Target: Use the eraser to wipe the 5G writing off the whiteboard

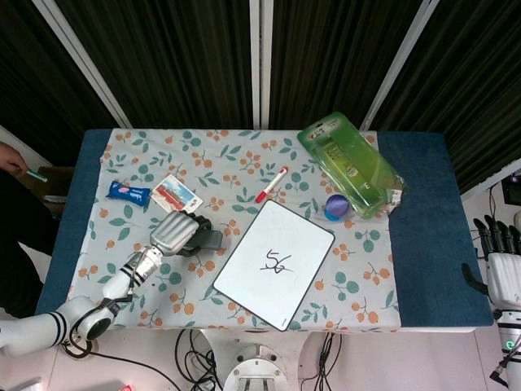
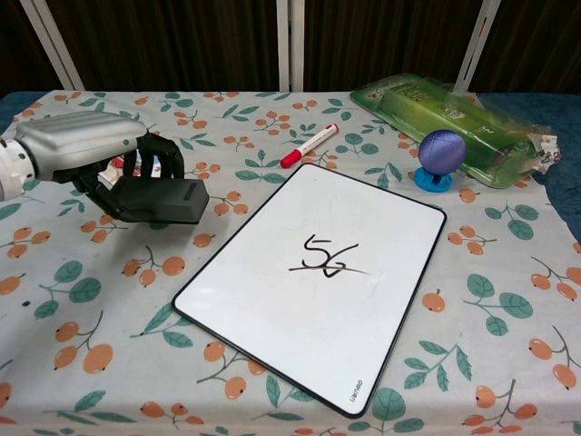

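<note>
Left of whiteboard [image 2: 313, 282]: left hand [image 2: 86, 154] fingers [image 2: 145, 168] curled around dark grey block eraser [image 2: 163, 200]; "5G" unwiped.

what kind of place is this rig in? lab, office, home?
Probably a robot lab or data-collection bench, not a home. The table is staged with a floral cloth and loose props: whiteboard, marker, eraser in the left robot hand. Loose cables hang below the front edge, dark panelled wall behind.
</note>
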Controlling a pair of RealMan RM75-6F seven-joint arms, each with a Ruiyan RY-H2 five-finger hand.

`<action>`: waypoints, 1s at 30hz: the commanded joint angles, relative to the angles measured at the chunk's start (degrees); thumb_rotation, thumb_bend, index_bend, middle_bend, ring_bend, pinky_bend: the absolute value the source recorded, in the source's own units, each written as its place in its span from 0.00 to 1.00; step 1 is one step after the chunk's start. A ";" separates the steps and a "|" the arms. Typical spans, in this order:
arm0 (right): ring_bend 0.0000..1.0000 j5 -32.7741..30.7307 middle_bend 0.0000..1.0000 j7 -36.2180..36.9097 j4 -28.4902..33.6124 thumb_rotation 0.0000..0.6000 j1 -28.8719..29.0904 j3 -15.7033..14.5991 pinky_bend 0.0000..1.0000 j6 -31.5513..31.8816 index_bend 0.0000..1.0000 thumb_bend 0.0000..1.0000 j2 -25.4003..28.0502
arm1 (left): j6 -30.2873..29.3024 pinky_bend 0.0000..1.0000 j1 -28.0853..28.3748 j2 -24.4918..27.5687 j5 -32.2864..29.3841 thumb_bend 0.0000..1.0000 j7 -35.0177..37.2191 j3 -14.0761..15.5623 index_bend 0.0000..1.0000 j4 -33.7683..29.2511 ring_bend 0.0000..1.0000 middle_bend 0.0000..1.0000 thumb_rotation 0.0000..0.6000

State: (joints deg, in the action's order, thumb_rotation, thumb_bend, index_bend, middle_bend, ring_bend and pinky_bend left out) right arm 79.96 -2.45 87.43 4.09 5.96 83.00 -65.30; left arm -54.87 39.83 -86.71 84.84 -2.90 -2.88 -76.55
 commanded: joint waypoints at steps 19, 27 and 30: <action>0.00 0.20 0.00 3.20 -1.74 1.00 -0.29 0.07 0.00 0.04 0.00 0.26 0.27 | 5.17 0.57 6.40 -8.15 1.07 0.45 -11.16 0.30 0.55 -6.92 0.48 0.49 1.00; 0.00 0.48 0.00 4.36 -2.34 1.00 -0.60 -0.19 0.00 0.13 0.00 0.26 0.58 | 5.88 0.57 7.28 -10.92 0.90 0.45 -13.84 0.71 0.55 -5.98 0.48 0.49 1.00; 0.00 0.44 0.00 4.57 -2.48 1.00 -0.64 -0.16 0.00 0.14 0.00 0.26 0.57 | 5.39 0.57 7.34 -12.03 0.60 0.45 -14.82 0.38 0.56 -5.20 0.48 0.50 1.00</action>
State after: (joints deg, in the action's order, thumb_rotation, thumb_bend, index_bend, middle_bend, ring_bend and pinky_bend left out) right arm 80.41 2.11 84.95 3.46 5.80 83.13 -64.73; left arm -49.29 47.14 -98.41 85.58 -17.40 -2.36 -82.02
